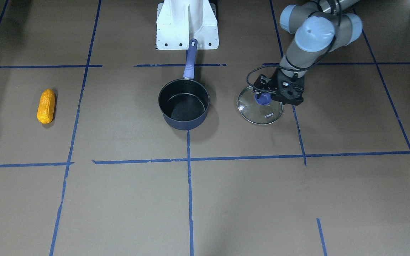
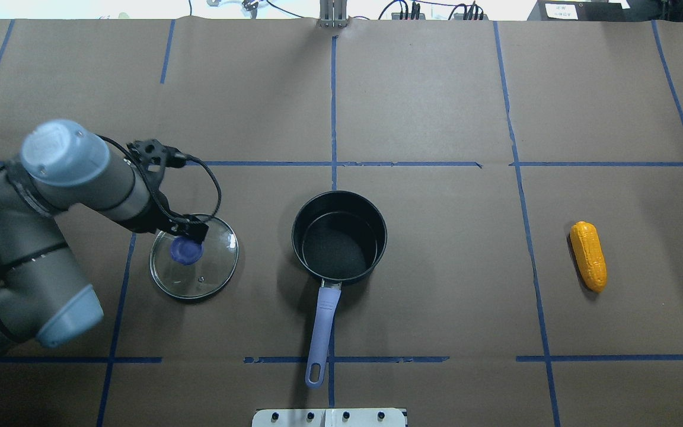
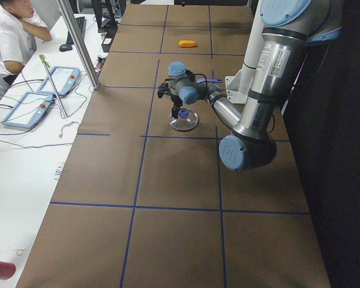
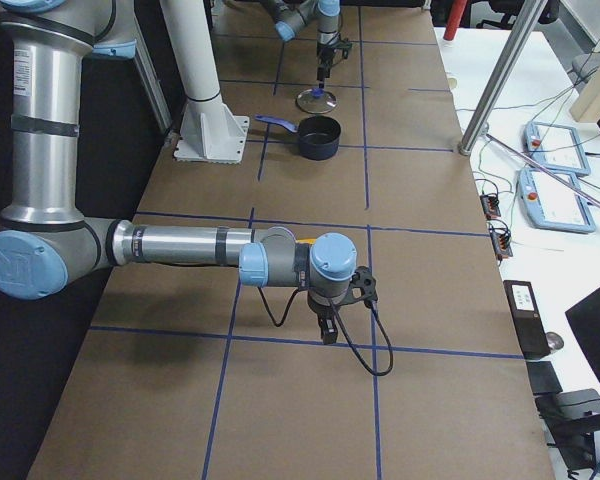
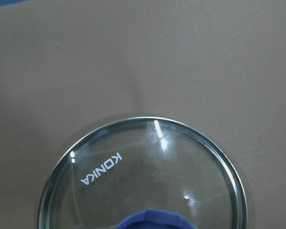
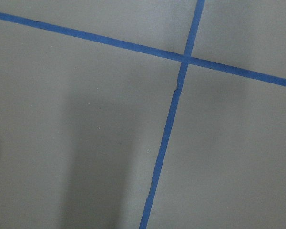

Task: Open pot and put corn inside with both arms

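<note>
The pot (image 2: 339, 237) stands open in the middle, black inside and empty, with its purple handle (image 2: 322, 320) pointing toward the robot base. The glass lid (image 2: 194, 258) lies flat on the table beside it, and its purple knob (image 2: 186, 250) shows whole. My left gripper (image 2: 192, 232) hovers just over the knob and looks open and empty. The lid shows in the lower half of the left wrist view (image 5: 143, 181). The corn (image 2: 589, 255) lies far off on the other side. My right gripper (image 4: 326, 330) shows only in the exterior right view, so I cannot tell whether it is open or shut.
The white robot base (image 1: 187, 25) stands behind the pot's handle. Blue tape lines (image 2: 333, 163) grid the brown table. Operators' desks with tablets (image 3: 54, 81) run along the far side.
</note>
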`<state>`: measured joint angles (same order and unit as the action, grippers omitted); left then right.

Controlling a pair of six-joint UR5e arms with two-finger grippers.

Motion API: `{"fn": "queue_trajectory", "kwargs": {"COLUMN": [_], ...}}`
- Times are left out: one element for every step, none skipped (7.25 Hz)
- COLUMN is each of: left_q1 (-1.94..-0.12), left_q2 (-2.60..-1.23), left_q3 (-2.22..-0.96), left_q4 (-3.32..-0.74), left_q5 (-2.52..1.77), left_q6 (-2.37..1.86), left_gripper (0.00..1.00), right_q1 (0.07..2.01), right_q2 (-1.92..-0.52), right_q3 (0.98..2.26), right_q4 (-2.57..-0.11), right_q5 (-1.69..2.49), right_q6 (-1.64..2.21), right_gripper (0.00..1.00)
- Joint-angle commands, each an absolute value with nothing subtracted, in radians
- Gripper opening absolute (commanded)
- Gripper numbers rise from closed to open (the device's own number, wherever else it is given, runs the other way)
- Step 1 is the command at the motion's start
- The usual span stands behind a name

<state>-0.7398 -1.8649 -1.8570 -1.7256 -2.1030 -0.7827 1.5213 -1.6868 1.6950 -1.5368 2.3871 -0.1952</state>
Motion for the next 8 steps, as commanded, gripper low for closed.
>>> {"fn": "queue_trajectory", "kwargs": {"left_q1": [-0.984, -1.155, -1.315, -1.439, -1.548, -1.605, -1.611, -1.611], "left_q2": [-1.744, -1.689, -1.680, -1.674, -1.651, -1.600, -1.535, -1.532], "left_q3": [-1.876, -1.835, -1.806, -1.805, -1.787, -1.746, -1.740, -1.733], "left_q4": [-1.660, -1.646, -1.517, -1.341, -1.254, -1.258, -1.306, -1.330], "left_q5": [-2.212, -2.270, -2.322, -2.322, -2.321, -2.325, -2.330, -2.333], "left_q6": [-0.390, -0.157, 0.044, 0.198, 0.269, 0.325, 0.381, 0.380], "left_gripper": [1.00, 1.00, 1.00, 1.00, 1.00, 1.00, 1.00, 1.00], "right_q1": [1.497, 1.485, 1.455, 1.415, 1.364, 1.300, 1.211, 1.101], "right_q2": [-1.678, -1.675, -1.661, -1.661, -1.657, -1.645, -1.646, -1.663], "right_q3": [1.701, 1.704, 1.742, 1.796, 1.837, 1.882, 1.926, 1.928], "right_q4": [-1.476, -1.474, -1.471, -1.474, -1.474, -1.474, -1.451, -1.311], "right_q5": [2.381, 2.385, 2.387, 2.388, 2.387, 2.378, 2.338, 2.250], "right_q6": [-0.186, -0.151, -0.071, 0.027, 0.123, 0.243, 0.422, 0.607], "right_gripper": [1.00, 1.00, 1.00, 1.00, 1.00, 1.00, 1.00, 1.00]}}
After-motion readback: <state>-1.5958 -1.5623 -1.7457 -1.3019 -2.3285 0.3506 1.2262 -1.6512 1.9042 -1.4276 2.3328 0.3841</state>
